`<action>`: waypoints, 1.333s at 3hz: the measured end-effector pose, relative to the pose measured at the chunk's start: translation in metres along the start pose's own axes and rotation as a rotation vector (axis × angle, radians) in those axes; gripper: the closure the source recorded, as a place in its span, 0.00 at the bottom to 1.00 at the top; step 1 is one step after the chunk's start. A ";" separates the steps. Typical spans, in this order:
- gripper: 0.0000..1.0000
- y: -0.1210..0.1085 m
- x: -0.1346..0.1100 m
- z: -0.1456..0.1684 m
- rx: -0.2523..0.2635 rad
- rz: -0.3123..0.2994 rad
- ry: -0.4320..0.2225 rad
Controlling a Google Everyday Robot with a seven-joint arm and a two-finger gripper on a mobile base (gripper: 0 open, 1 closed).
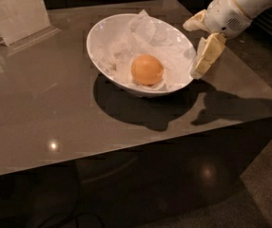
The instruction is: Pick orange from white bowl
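Camera view: hand, fingers apart, just right of white bowl w/ orange inside.

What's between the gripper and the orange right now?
In the camera view, only the white bowl's rim and its crumpled paper lining lie between the open gripper, just outside the bowl, and the orange.

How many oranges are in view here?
1. The orange lies on crumpled paper inside the white bowl; paper folds could hide another. The claw hangs open just outside the bowl's rim, on the picture's right.
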State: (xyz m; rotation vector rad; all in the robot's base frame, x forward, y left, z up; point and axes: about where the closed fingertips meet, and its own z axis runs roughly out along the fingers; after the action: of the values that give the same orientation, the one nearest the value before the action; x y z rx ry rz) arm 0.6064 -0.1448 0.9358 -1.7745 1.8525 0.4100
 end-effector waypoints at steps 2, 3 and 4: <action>0.18 -0.005 -0.001 0.002 0.008 -0.001 -0.006; 0.30 -0.007 -0.005 0.014 -0.014 -0.004 -0.029; 0.26 -0.011 -0.014 0.038 -0.072 -0.017 -0.060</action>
State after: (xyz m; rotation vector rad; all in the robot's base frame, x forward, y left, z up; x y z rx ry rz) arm 0.6236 -0.1129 0.9141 -1.8041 1.8010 0.5239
